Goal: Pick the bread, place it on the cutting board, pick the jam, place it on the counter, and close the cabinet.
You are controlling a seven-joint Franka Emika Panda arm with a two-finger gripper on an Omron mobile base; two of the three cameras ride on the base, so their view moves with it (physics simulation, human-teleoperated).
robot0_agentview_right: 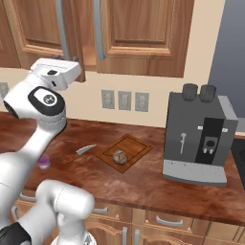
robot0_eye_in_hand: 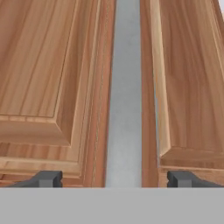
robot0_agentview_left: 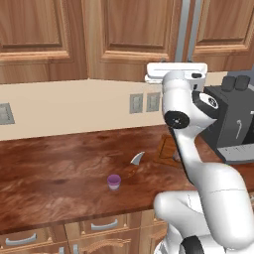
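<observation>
The bread (robot0_agentview_right: 119, 155) lies on the cutting board (robot0_agentview_right: 130, 146), which stands on the counter (robot0_agentview_right: 143, 179). Further left, the jam (robot0_agentview_left: 114, 181) stands upright on the counter (robot0_agentview_left: 54, 173); the jam (robot0_agentview_right: 44, 162) also peeks out beside my arm. My gripper (robot0_eye_in_hand: 114, 179) is raised in front of the cabinet (robot0_eye_in_hand: 48, 78), open, fingertips (robot0_eye_in_hand: 46, 178) wide apart and holding nothing. A grey bar handle (robot0_eye_in_hand: 124, 87) runs straight ahead between two panelled doors. In the right base view, the left door (robot0_agentview_right: 72, 28) stands slightly ajar, a narrow gap beside it.
A curved grey-bladed knife (robot0_agentview_left: 137, 158) lies on the counter between jam and board. A dark grey coffee machine (robot0_agentview_right: 198, 139) stands at the right. Wall sockets (robot0_agentview_right: 124, 100) sit on the cream backsplash. Drawers with curved handles (robot0_agentview_left: 104, 225) run below the counter edge.
</observation>
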